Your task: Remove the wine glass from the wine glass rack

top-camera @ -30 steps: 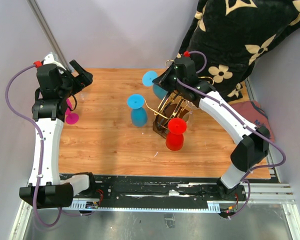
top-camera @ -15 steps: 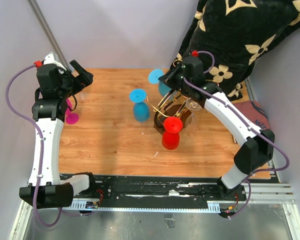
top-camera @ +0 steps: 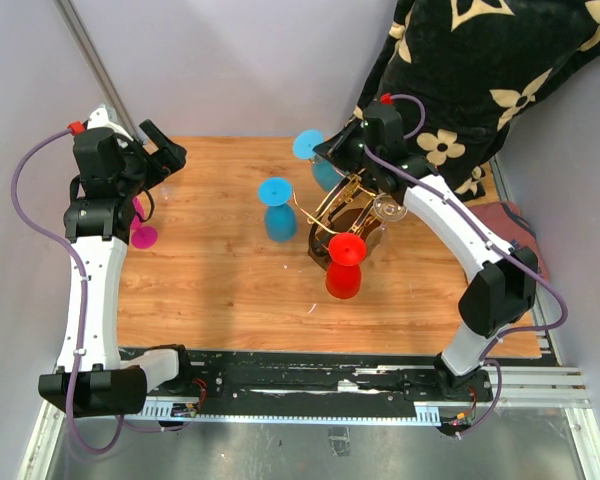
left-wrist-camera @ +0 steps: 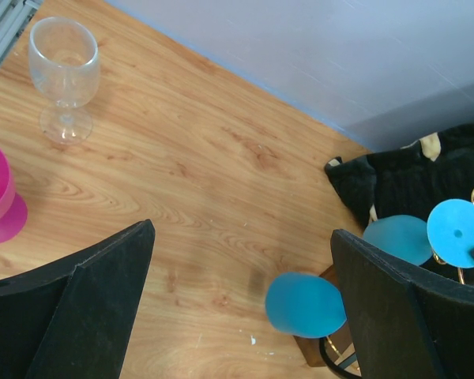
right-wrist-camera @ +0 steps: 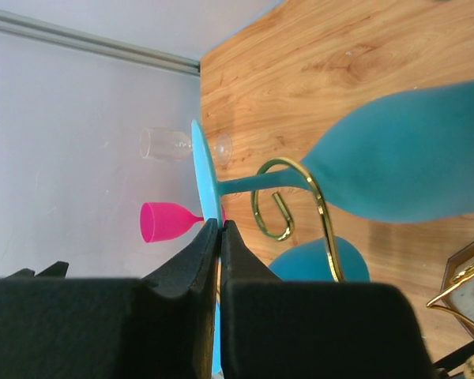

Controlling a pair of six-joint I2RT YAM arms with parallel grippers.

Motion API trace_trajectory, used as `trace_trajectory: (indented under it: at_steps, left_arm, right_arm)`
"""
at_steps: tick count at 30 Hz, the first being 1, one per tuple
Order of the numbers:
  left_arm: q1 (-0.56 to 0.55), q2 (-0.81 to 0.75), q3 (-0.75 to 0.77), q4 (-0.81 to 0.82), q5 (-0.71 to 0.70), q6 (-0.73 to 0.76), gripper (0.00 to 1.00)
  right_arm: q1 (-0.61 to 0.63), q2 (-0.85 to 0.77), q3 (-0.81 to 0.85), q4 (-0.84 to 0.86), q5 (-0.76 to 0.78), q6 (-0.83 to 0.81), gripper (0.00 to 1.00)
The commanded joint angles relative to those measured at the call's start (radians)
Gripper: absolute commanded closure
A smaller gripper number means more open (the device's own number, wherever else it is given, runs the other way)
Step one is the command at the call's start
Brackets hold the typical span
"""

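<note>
Wine glass (right-wrist-camera: pixel 395 150): teal, smooth matte bowl, thin stem hooked in the curled gold wire of the wine glass rack (right-wrist-camera: pixel 288 197). Your right pincer (right-wrist-camera: pixel 220 223) pinches its flat disc foot; your left pincer (left-wrist-camera: pixel 238 234) hangs spread wide above the wood-grain surface (left-wrist-camera: pixel 221 158).

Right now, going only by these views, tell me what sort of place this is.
Most likely a robot lab test cell, not a home or bar: a wooden tabletop boxed in by plain panels, a mounting rail at its near edge, and a blanket draped as backdrop.
</note>
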Motion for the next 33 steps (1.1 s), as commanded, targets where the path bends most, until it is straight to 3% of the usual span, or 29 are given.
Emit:
trace_trajectory:
  at_steps: [1,20,33]
  left_arm:
    - [-0.001,-0.019,0.023,0.006,0.014,0.013,0.0]
    - [-0.001,-0.008,0.006,0.004,0.049,0.0,0.0]
    - [-0.001,-0.016,-0.005,0.052,0.1,0.014,0.0]
  right_arm:
    - [-0.036,-0.013,0.027,0.007,-0.006,-0.007,0.99]
    - [-0.026,-0.219,-0.21,0.069,-0.078,0.012,0.99]
    - [0.03,-0.106,-0.115,0.171,-0.251,0.055,0.99]
